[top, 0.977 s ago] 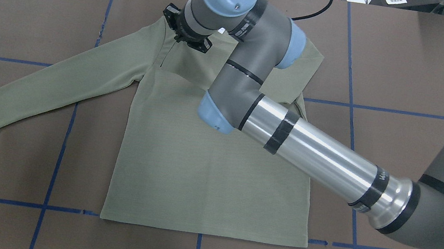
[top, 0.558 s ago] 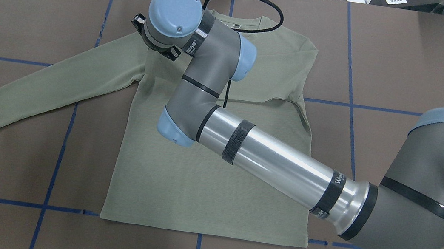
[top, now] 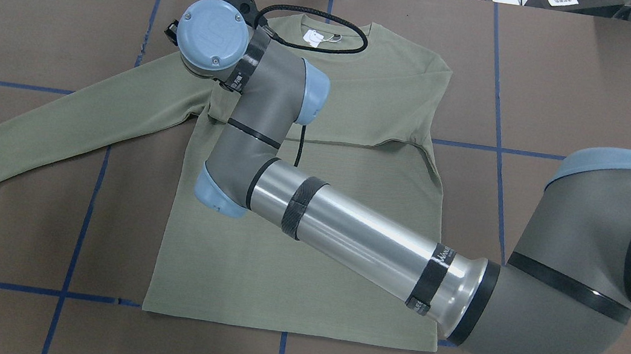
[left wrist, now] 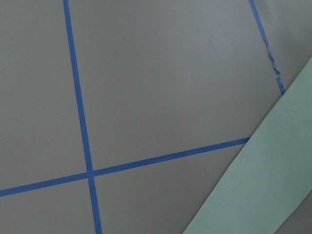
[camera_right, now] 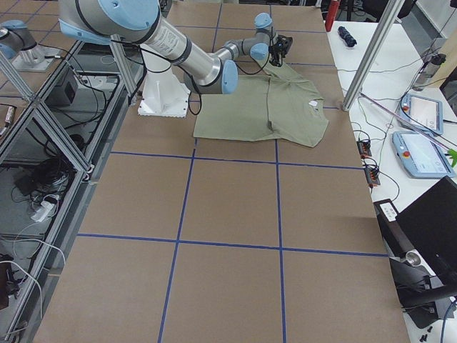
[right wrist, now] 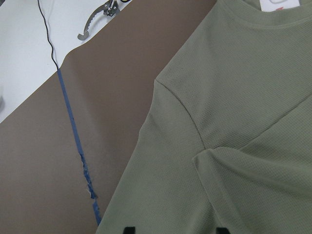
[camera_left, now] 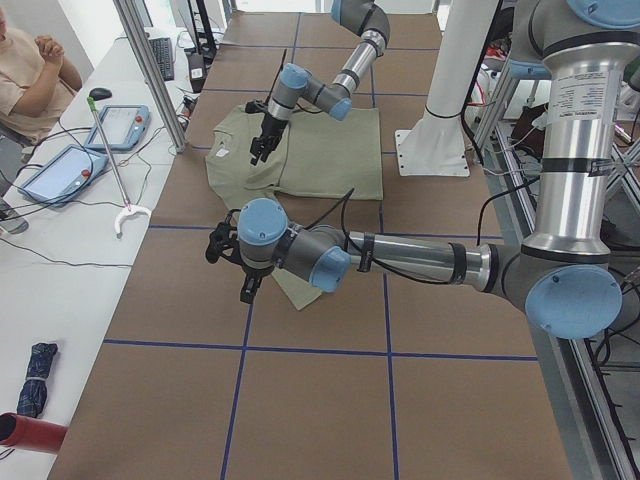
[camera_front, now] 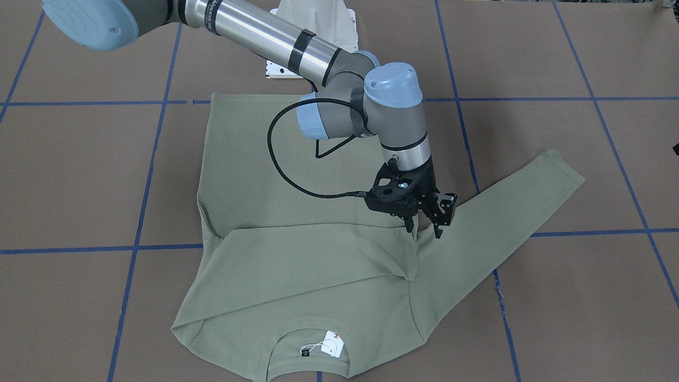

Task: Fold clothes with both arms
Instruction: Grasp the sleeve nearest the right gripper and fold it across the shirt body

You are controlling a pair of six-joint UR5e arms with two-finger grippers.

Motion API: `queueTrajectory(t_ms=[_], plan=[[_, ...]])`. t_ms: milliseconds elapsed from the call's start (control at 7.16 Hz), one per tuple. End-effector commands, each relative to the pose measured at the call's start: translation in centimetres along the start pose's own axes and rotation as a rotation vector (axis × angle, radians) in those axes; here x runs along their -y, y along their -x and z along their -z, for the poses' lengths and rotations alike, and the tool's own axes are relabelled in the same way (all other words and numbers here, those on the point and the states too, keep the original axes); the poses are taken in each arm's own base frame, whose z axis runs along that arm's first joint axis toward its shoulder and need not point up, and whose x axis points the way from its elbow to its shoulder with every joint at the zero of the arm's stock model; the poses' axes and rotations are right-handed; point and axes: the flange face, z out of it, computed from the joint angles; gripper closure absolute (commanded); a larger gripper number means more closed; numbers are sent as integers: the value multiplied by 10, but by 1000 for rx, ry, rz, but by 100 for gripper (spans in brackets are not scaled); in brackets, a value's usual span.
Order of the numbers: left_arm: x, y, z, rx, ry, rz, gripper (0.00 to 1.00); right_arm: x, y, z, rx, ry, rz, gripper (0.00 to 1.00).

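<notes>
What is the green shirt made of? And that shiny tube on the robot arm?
The sage-green long-sleeve shirt looks like soft knit cloth, matte: fine ribbed texture shows close up. The right arm's shiny silver tube looks like polished metal, as it shows bright glints.

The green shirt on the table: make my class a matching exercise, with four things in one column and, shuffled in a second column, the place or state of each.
Column A
1. sleeve on the robot's left
2. sleeve on the robot's right
3. hang tag
4. right hand

Column B
a. white, at the neck opening
b. open, over the armpit of the shirt
c. folded across the chest
d. stretched out flat on the table

Pairs: 1-d, 2-c, 3-a, 4-b
</notes>
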Motion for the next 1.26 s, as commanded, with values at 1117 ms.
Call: queueTrajectory(t_ms=[1117], plan=[[-79, -8, -193, -60, 142, 178, 9, 202, -247, 232, 48, 197, -16, 1]])
